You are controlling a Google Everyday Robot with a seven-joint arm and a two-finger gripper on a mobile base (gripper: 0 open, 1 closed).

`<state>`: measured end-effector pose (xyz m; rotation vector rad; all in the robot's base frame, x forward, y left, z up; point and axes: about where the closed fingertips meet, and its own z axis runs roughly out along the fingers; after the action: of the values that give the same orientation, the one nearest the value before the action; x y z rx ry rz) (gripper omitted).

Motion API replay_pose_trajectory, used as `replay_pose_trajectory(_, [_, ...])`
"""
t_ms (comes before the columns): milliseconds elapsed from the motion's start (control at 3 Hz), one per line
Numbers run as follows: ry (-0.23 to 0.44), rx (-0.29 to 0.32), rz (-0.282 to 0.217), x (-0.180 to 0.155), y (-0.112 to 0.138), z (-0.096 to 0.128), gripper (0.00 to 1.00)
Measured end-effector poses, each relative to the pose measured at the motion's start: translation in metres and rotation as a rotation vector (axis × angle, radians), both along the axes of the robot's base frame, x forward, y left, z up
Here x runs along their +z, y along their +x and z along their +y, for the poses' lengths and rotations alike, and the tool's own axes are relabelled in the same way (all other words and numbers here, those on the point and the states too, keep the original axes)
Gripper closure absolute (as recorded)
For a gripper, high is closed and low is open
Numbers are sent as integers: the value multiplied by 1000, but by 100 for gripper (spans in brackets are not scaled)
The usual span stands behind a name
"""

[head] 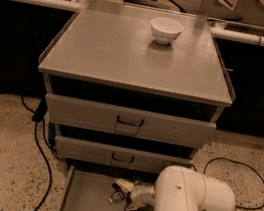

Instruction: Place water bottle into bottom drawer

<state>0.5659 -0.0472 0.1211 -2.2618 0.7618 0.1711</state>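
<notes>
The bottom drawer point(85, 206) is pulled out below the two upper drawers, showing its flat grey floor and low left wall. My gripper point(119, 192) hangs just above that floor near the drawer's back, at the end of the white arm point(191, 202) that reaches in from the right. A small pale shape at the gripper's tip looks like the water bottle point(123, 184). I cannot separate it clearly from the gripper.
A white bowl point(165, 29) stands at the back of the cabinet top point(130, 56). The two upper drawers point(129, 122) are pushed in, with dark handles. Black cables point(36, 157) lie on the speckled floor to the left and right of the cabinet.
</notes>
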Motion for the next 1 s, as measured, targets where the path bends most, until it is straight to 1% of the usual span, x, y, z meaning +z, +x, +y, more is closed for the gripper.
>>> replay_pose_trajectory(667, [0, 0, 0, 4, 0, 0, 0])
replay_pose_trajectory(1000, [-7, -5, -32, 21, -8, -6, 0])
